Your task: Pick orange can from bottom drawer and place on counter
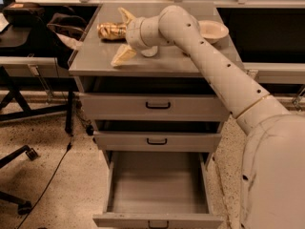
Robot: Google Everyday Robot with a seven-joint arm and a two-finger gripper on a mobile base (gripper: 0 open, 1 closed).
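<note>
The orange can lies on its side on the counter, near the back left. My gripper reaches over the counter from the right, and its two pale fingers are spread wide on either side of the can, not closed on it. The bottom drawer is pulled fully out and shows a bare grey floor. The two shallower drawers above it are partly open.
A pale shallow bowl sits at the counter's back right, behind my arm. A dark bag and a desk stand left of the cabinet. A chair base and a cable lie on the speckled floor at the left.
</note>
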